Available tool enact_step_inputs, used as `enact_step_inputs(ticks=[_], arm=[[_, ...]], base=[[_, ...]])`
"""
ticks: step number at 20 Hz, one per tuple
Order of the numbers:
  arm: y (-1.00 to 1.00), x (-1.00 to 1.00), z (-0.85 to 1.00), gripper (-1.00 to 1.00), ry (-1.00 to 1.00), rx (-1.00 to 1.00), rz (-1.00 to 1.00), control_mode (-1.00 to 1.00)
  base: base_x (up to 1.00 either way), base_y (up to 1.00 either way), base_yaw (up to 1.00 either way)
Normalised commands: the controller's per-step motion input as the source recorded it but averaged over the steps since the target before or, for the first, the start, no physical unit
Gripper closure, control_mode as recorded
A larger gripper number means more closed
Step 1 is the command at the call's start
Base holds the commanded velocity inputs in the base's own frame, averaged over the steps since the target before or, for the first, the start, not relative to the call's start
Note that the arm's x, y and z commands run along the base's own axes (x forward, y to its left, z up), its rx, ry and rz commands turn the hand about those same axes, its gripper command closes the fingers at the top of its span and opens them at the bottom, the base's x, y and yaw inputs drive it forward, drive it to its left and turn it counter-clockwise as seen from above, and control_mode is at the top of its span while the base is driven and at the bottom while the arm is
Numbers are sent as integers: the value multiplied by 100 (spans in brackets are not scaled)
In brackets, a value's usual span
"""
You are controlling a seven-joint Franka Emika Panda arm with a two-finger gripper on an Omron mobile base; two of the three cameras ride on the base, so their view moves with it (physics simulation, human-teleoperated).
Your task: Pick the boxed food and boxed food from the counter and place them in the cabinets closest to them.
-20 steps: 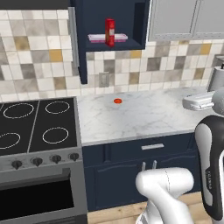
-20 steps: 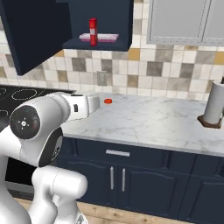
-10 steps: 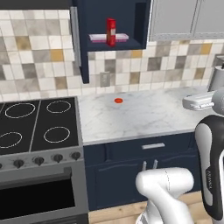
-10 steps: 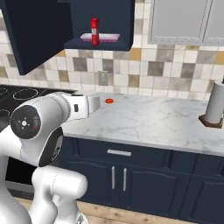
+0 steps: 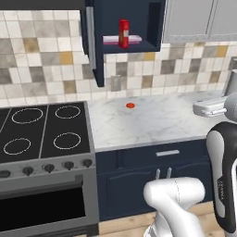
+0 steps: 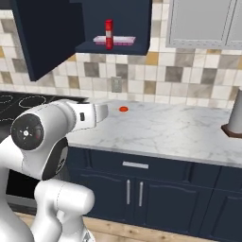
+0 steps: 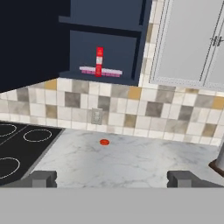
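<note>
Standing upright at the top centre of the left base view, the red box (image 5: 123,33) is sitting inside the open navy cabinet (image 5: 134,46), resting on the cabinet's bottom shelf in front of a flat pink tray-like thing (image 5: 121,40); in the right base view the same red box (image 6: 109,34) is showing in the upper middle, with the cabinet's open door (image 6: 42,33) swinging out at the upper left. Below it the marble desk (image 5: 152,122) is spreading across the middle of the frame, and a small red disc (image 5: 130,105) is lying flat on it, near the tiled wall and well apart from the box above. To the left a black stove top (image 5: 41,134) is sitting flush beside the desk. At the right edge of the right base view a tall grey cylinder (image 6: 235,116) is standing on a dark base. In the hand view the jaws are standing wide apart and gripping nothing, the gripper (image 7: 113,178) hanging at the bottom of the frame with one dark fingertip (image 7: 41,178) low on the left, facing the desk and the red box (image 7: 99,61) in the upper middle. Light grey wall cabinets (image 7: 188,43) are filling the upper right.
</note>
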Motion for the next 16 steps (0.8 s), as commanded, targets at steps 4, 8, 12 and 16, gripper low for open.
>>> enact_step_inputs(ticks=[4, 8, 12, 16], arm=[[0, 0, 0, -100, 0, 0, 0, 100], [0, 0, 0, -100, 0, 0, 0, 100], [0, 0, 0, -100, 0, 0, 0, 100], [0, 0, 0, -100, 0, 0, 0, 100]], base=[[-29, 38, 0], [-30, 40, 0], [-27, 45, 0], [-23, 45, 0]])
